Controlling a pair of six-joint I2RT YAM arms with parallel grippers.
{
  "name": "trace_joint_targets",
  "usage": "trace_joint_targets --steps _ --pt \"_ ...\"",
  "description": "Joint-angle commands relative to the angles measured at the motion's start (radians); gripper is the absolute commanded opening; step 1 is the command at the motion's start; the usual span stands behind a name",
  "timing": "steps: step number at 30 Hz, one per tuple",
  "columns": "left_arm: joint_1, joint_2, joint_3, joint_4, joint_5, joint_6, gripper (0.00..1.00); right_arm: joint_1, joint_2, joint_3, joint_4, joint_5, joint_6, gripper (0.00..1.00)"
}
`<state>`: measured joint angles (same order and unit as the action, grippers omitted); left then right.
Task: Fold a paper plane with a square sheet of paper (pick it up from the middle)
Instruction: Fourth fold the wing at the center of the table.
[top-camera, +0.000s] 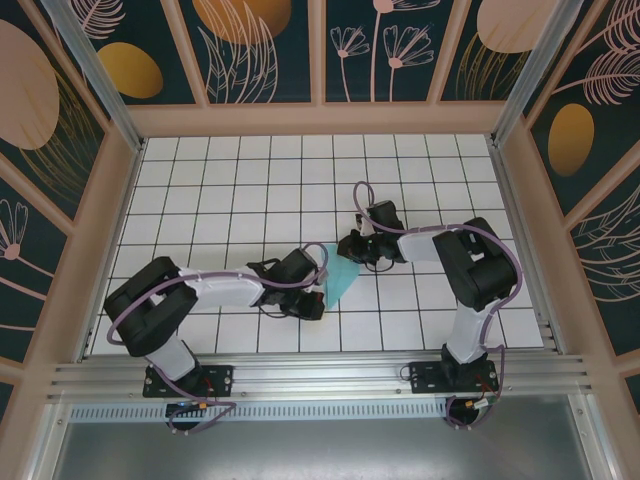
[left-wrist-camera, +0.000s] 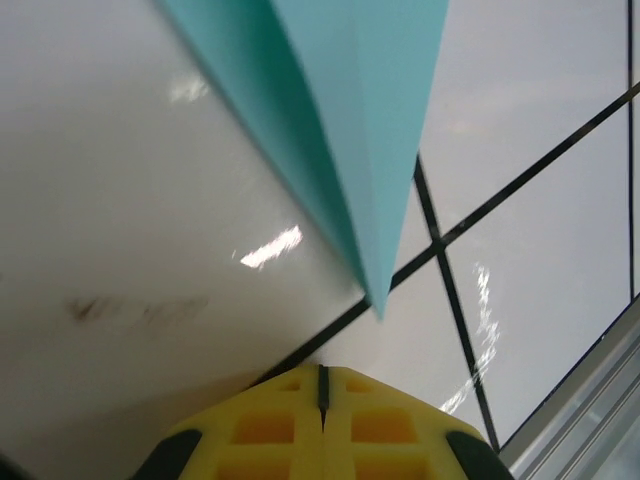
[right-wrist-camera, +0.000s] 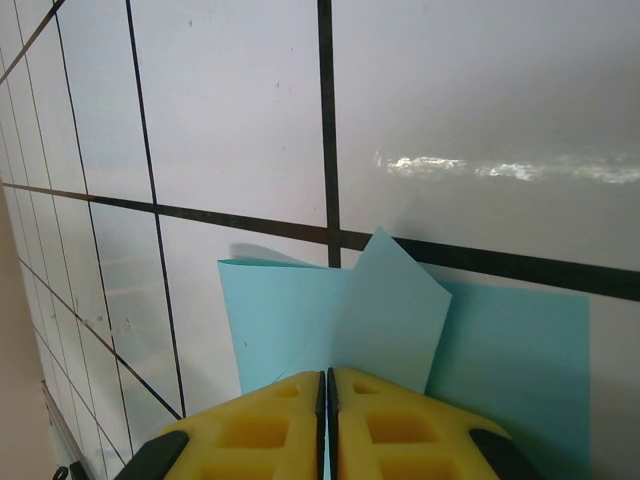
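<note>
The light cyan sheet of paper (top-camera: 341, 279) lies creased and partly folded on the white grid table, between my two grippers. In the left wrist view the paper (left-wrist-camera: 350, 110) narrows to a sharp point just ahead of my left gripper (left-wrist-camera: 322, 372), which is shut and empty, a short gap away from that point. From above, the left gripper (top-camera: 318, 296) sits at the sheet's near left edge. My right gripper (right-wrist-camera: 327, 376) is slightly open over the paper (right-wrist-camera: 280, 310) at a crease, and one flap (right-wrist-camera: 395, 320) stands up in front of the yellow fingers. In the top view the right gripper (top-camera: 347, 250) is at the sheet's far end.
The grid table (top-camera: 240, 180) stretches free to the back and left. Wooden frame walls (top-camera: 320, 118) enclose it, and a metal rail (top-camera: 320, 378) runs along the near edge by both arm bases. The rail's edge (left-wrist-camera: 590, 400) shows close to the left gripper.
</note>
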<state>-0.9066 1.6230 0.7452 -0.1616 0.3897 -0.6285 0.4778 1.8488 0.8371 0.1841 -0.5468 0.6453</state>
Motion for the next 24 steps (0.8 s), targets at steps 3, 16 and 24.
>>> trace_joint_targets --steps 3,16,24 --pt "-0.006 -0.083 0.052 0.007 -0.053 -0.035 0.03 0.01 0.085 -0.022 -0.078 0.127 -0.004 0.15" --pt "-0.007 0.142 0.088 0.165 -0.005 -0.094 0.02 0.015 0.078 -0.022 -0.084 0.132 -0.01 0.15" --pt "-0.007 0.098 -0.124 0.297 0.098 -0.16 0.02 0.015 0.085 -0.03 -0.078 0.139 -0.009 0.15"
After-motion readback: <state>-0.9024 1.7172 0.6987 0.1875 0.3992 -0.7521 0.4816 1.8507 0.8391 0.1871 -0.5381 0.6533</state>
